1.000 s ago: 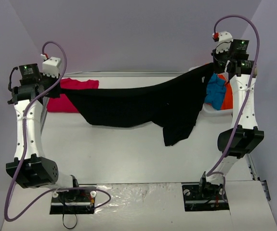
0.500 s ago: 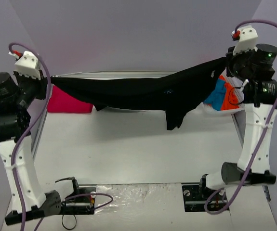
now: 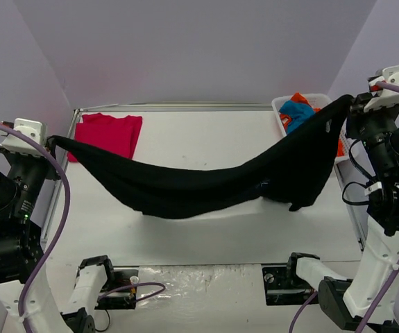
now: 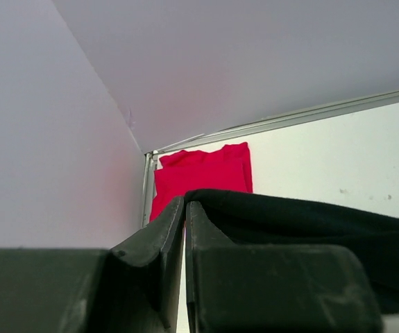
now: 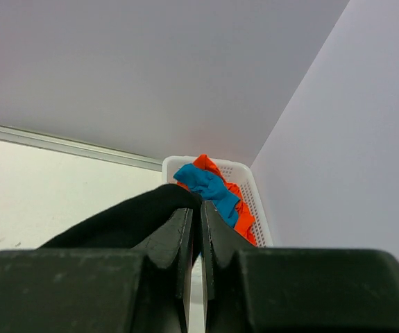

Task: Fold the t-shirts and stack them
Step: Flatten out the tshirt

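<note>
On the left gripper [image 3: 51,141] the fingers [image 4: 159,239] are seen pressed almost together, only a thin slit left, with one end of the black t-shirt [image 3: 185,193] pinched at the tips. In the left wrist view the cloth is seen coming out to the right of the jaws. On the right gripper [image 3: 352,104] the fingers [image 5: 168,243] are narrowed the same way and clamped on the opposite end of the same shirt. The black t-shirt is held raised above the table [image 3: 206,232], strung between the two grippers, sagging in the middle and lowest left of centre. Whether the sag touches the table cannot be told. A loose flap is hung below the right end. The red t-shirt [image 3: 109,132] is laid flat at the far left corner of the table, its near left part covered in view by the black cloth. The white basket [image 3: 277,104] is placed at the far right corner, with the blue t-shirt [image 3: 296,112] and orange t-shirt [image 3: 298,98] bunched inside. The basket's right side is blocked from view by the raised black cloth
</note>
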Robot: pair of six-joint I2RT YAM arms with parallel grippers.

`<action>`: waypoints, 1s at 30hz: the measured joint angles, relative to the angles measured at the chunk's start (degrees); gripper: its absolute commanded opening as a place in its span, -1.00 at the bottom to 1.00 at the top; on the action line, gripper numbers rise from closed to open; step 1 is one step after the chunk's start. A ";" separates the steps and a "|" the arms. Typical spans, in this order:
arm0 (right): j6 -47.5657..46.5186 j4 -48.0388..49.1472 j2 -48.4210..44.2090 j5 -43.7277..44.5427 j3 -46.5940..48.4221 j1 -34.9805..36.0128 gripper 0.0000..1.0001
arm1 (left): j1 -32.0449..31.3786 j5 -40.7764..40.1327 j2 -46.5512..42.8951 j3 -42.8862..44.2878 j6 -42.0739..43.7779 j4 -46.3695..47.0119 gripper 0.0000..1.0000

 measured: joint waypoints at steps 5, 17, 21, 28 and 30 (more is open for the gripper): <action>0.57 2.38 5.81 1.66 -0.83 0.00 -1.00 | 0.00 -2.36 4.26 0.02 -0.26 2.23 -0.95; 0.74 10.03 34.42 6.03 -0.81 0.13 -0.17 | -1.22 -5.31 44.94 6.34 -0.02 12.59 -0.67; -0.44 12.07 44.22 9.79 5.16 0.15 0.83 | -5.33 -8.52 61.96 15.67 3.74 11.47 0.21; -1.03 13.27 46.27 14.21 2.64 0.17 1.00 | -15.34 -11.93 67.95 14.60 8.92 10.60 0.52; -1.16 13.84 44.02 14.45 -1.49 0.17 1.00 | -16.59 -11.82 64.70 10.56 9.42 10.73 0.53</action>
